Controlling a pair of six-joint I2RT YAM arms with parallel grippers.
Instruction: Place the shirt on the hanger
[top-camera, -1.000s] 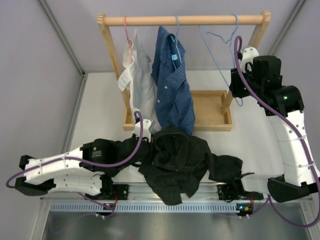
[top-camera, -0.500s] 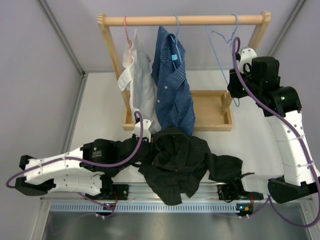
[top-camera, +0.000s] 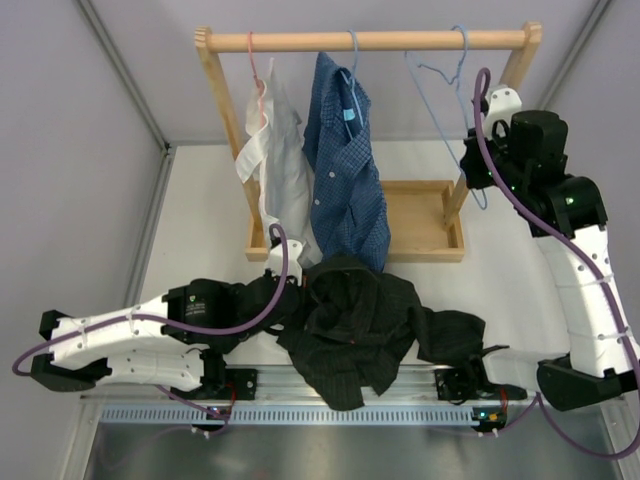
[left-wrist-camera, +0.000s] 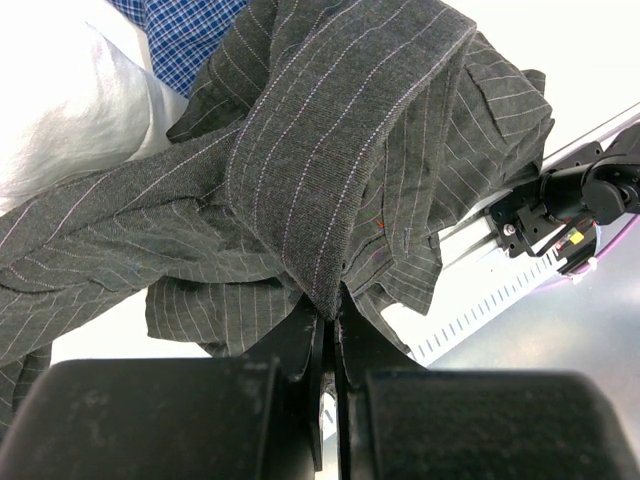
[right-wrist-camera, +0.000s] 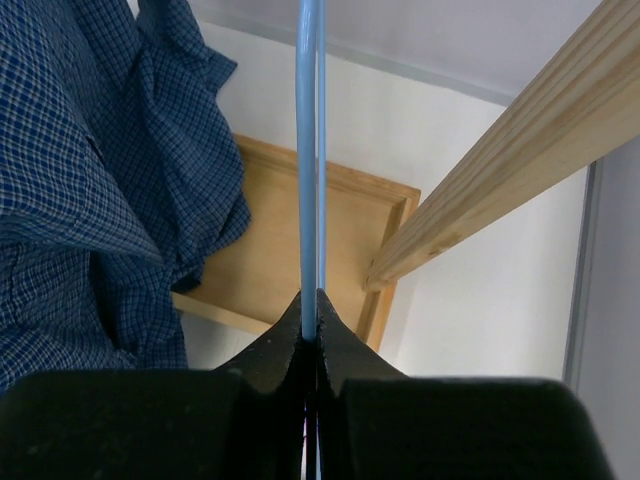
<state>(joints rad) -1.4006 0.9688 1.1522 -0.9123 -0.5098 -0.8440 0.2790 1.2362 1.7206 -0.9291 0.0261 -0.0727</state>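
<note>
Two grips are set at once. The right jaws are clenched on the thin wire of the hanger (right-wrist-camera: 306, 150), which hangs by its hook from the right end of the wooden rail (top-camera: 370, 41), close to the rack's post. The left jaws are pinched on a fold of the shirt (top-camera: 355, 325) – it lies in a dark heap at the near edge of the desk (top-camera: 210, 200), just below the hem of the blue checked shirt (top-camera: 345, 170).

The step in hand looks to be freeing the hanger. To my eye it wants a lift straight up first, so the hook clears the rail before any pull toward the heap – a sideways tug would only drag it along the wood or twist the wire in the pinch. Coming down, it should pass well right of the checked shirt. Whether the left has the collar I cannot tell; the neck opening is what the hanger needs.
</note>
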